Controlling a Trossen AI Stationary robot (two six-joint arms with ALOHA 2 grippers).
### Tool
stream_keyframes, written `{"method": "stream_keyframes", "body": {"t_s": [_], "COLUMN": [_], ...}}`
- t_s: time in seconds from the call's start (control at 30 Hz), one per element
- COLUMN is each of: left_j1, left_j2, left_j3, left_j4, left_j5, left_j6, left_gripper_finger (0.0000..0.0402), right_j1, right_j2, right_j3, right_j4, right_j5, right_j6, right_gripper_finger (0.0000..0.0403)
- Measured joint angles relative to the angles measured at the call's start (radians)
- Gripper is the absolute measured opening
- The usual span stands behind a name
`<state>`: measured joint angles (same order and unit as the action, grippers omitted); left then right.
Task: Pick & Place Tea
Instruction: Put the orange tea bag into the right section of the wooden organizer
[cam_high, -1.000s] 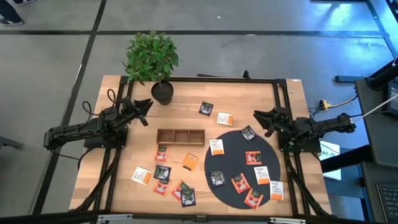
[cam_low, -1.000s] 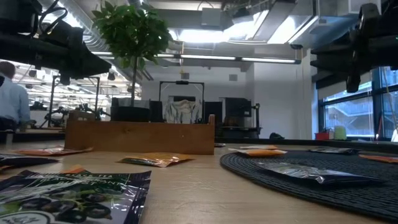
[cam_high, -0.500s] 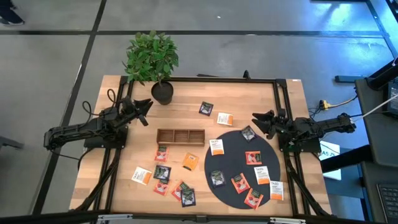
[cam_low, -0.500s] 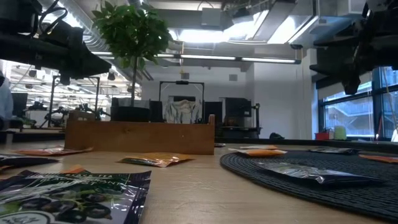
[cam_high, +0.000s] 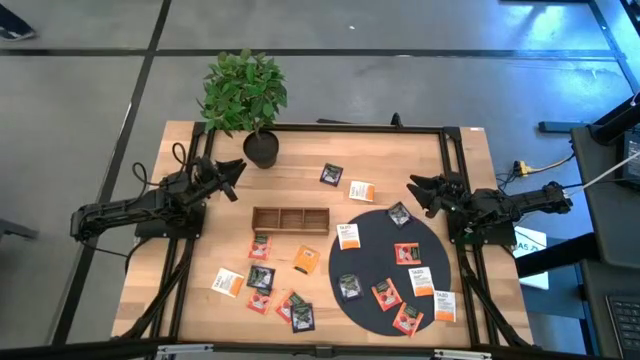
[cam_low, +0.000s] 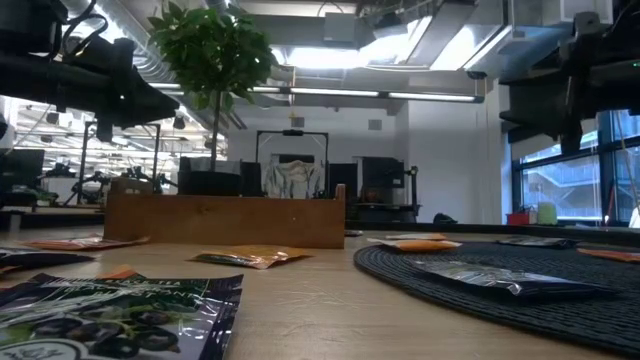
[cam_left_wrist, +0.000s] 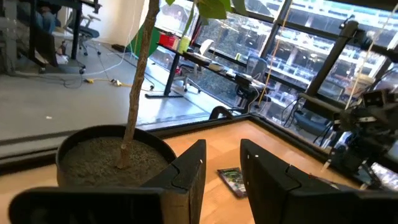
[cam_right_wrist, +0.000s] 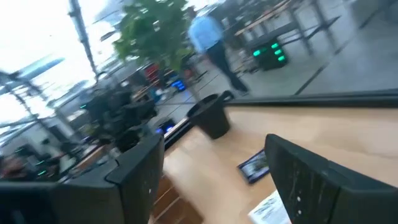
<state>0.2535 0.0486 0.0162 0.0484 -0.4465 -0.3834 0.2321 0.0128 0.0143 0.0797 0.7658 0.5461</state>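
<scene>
Clearly the risk is a flat sachet slipping out from under the fingers, or two neighbouring packets being pinched together, since they lie thin on the black mat (cam_high: 420, 232). The right gripper (cam_high: 418, 190), jaws wide apart and empty, hovers with the nearest dark tea sachet (cam_high: 399, 214) at about seven o'clock from it. The left gripper (cam_high: 231, 178), jaws partly apart and empty, waits beside the plant pot (cam_high: 260, 150).

Tea sachets (cam_high: 349, 237) flat, scattered across table
</scene>
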Motion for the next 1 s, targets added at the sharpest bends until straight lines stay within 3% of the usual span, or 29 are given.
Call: {"method": "stream_keyframes", "body": {"t_s": [0.17,0.27,0.33,0.43,0.8,0.9,1.0], "left_j1": [0.0,-0.001,-0.007,-0.03,-0.217,-0.305,-0.415], "left_j2": [0.0,0.001,0.014,0.078,0.612,0.759,0.886], "left_j3": [0.0,0.001,0.031,0.115,0.671,0.781,0.842], "left_j4": [0.004,0.081,0.085,0.001,-0.722,-0.862,-0.897], "left_j5": [0.055,0.163,0.238,0.268,0.419,0.418,0.418], "left_j6": [-0.006,0.011,0.033,0.077,0.224,0.202,0.143], "left_gripper_finger": [0.0095,0.0095,0.0095,0.0095,0.0095,0.0095,0.0093], "right_j1": [0.0,0.0,0.0,0.0,0.0,0.0,0.0], "right_j2": [0.0,0.0,0.0,0.0,0.0,0.0,0.0], "right_j3": [0.0,0.0,0.0,0.0,0.0,0.0,0.0], "right_j4": [-0.006,-0.007,-0.007,-0.007,-0.006,-0.006,-0.007], "right_j5": [0.102,0.144,0.17,0.206,0.292,0.306,0.306], "right_j6": [-0.029,-0.033,-0.032,-0.032,-0.027,-0.027,-0.029], "right_gripper_finger": [0.0279,0.0279,0.0279,0.0279,0.0279,0.0279,0.0279]}}
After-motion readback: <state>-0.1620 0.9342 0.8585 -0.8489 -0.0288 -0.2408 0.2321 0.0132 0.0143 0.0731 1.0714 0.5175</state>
